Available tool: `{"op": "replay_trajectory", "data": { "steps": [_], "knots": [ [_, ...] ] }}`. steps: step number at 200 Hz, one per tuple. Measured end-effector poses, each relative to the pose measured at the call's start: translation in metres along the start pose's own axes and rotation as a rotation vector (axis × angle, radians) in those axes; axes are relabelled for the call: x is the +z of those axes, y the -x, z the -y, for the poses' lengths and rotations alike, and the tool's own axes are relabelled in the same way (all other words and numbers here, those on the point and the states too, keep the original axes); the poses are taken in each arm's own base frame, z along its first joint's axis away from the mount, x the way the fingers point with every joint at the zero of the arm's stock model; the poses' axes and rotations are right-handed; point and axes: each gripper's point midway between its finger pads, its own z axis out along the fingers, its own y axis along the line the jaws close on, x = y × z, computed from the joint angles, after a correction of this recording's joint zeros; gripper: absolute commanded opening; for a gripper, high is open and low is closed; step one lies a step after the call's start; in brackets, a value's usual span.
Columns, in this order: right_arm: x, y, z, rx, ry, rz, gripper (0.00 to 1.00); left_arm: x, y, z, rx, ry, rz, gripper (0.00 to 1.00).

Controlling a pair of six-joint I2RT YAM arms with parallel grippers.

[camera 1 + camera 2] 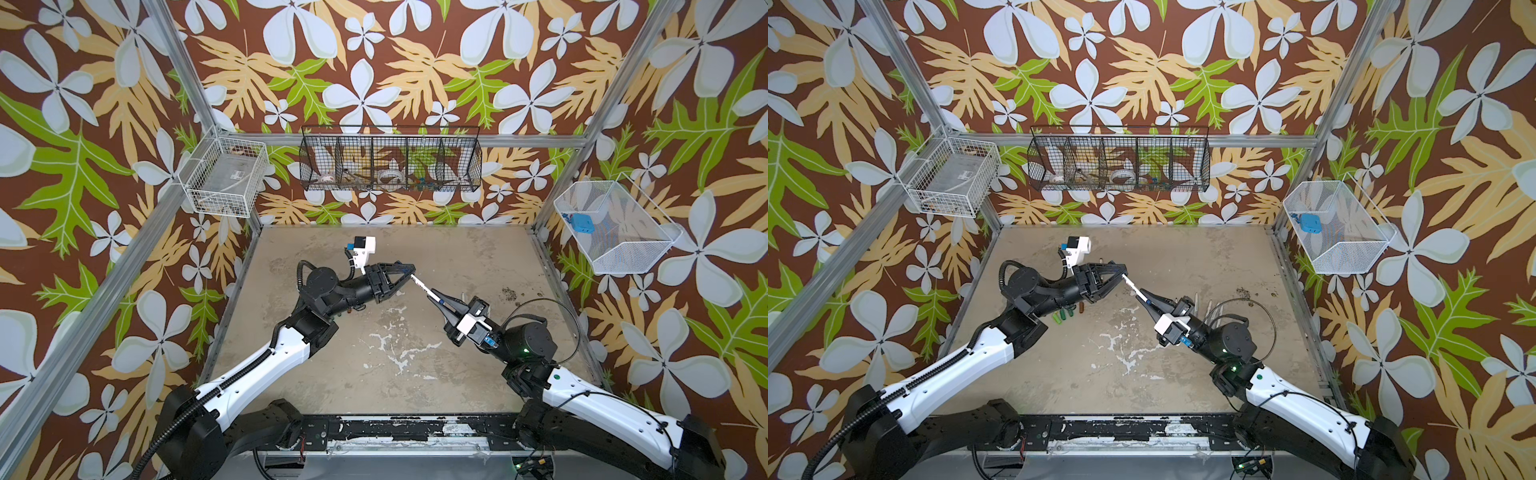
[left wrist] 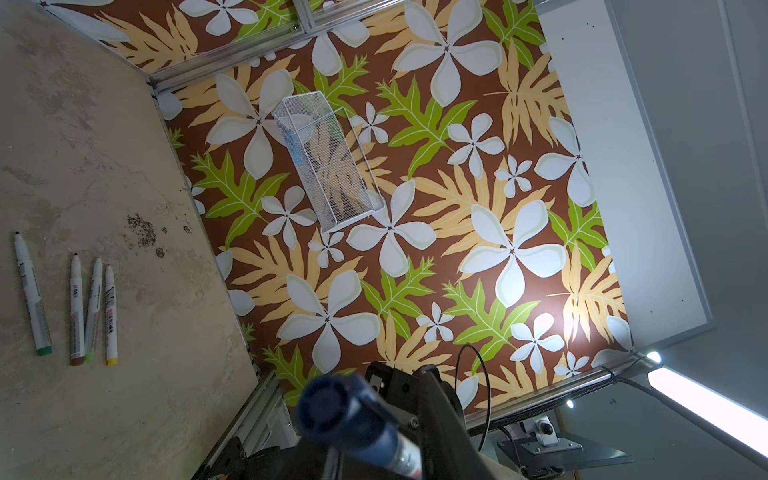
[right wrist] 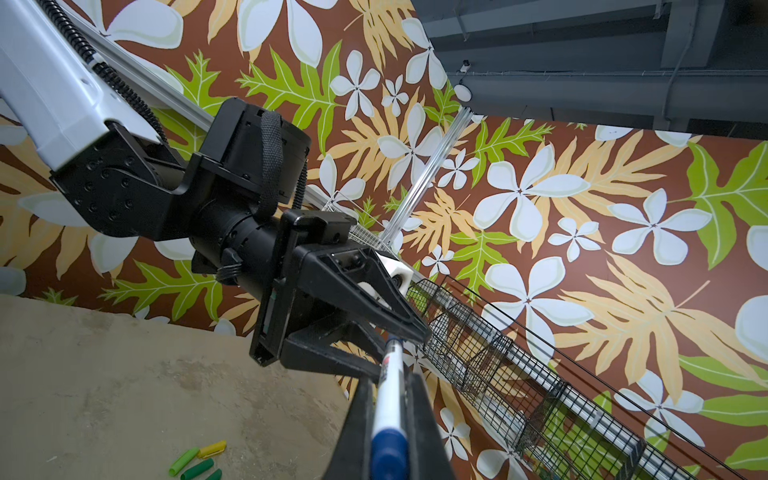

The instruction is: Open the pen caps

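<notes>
above the middle of the table (image 1: 374,374), a white pen (image 1: 423,286) hangs in the air between my two arms, clear of the surface in both top views. my right gripper (image 1: 436,296) is clamped on the barrel; in the right wrist view its jaws press against both sides of the printed white shaft, with a blue section of the pen showing between them. my left gripper (image 1: 412,269) meets the pen's other end, where the blue cap (image 2: 340,411) sits on the pen. its jaws stand close together around that cap, and in the left wrist view the cap looms large and blurred, end-on, with one dark finger (image 2: 436,411) just beside it.

on the table's left side, beneath my left arm, loose caps (image 1: 1062,316) lie close together: several green ones and a brown one. the right wrist view adds a yellow cap (image 3: 212,449) just beside a light green one.

on the table's right side, near my right arm, four bare pens (image 2: 77,309) lie uncapped, dark tips all pointing the same way. three lie side by side and the fourth lies a little apart from them. their tail ends are green, brown, light green and yellow.
</notes>
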Motion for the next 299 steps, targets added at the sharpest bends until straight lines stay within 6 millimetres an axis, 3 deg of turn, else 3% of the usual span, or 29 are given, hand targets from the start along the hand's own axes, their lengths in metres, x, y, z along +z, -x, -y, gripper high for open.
{"op": "replay_trajectory", "data": {
  "steps": [19, 38, 53, 91, 111, 125, 161, 177, 204, 249, 299],
  "knots": [
    [0.000, -0.006, -0.001, 0.000, -0.004, -0.016, 0.06, 0.000, 0.001, 0.003, -0.017, -0.018, 0.007, 0.12],
    [-0.001, -0.012, -0.001, 0.012, -0.014, -0.040, 0.41, -0.002, 0.003, 0.011, 0.001, -0.051, 0.021, 0.04],
    [-0.001, -0.011, -0.003, 0.045, -0.005, -0.040, 0.59, -0.004, 0.002, 0.010, 0.019, -0.052, 0.024, 0.02],
    [-0.001, 0.002, 0.015, 0.206, -0.044, -0.087, 0.74, -0.015, 0.016, 0.025, 0.189, -0.044, 0.127, 0.00],
    [0.000, 0.002, 0.021, 0.309, -0.052, -0.149, 0.74, -0.025, 0.027, 0.026, 0.330, 0.004, 0.214, 0.00],
    [0.001, -0.005, 0.022, 0.382, -0.054, -0.219, 0.75, -0.030, 0.033, 0.016, 0.427, 0.062, 0.257, 0.00],
    [0.000, -0.030, 0.007, 0.504, -0.009, -0.392, 0.73, -0.037, 0.032, -0.036, 0.613, 0.230, 0.249, 0.00],
    [-0.001, -0.044, -0.004, 0.546, 0.023, -0.465, 0.68, -0.038, 0.025, -0.060, 0.672, 0.274, 0.211, 0.00],
    [0.002, -0.066, -0.020, 0.630, 0.088, -0.548, 0.67, -0.042, 0.008, -0.089, 0.750, 0.286, 0.147, 0.00],
    [0.002, -0.106, -0.048, 0.729, 0.183, -0.688, 0.63, -0.050, -0.014, -0.112, 0.853, 0.233, 0.099, 0.00],
    [-0.017, -0.148, -0.077, 0.805, 0.256, -0.775, 0.57, -0.059, -0.037, -0.117, 0.909, 0.131, 0.068, 0.00]
  ]
}}
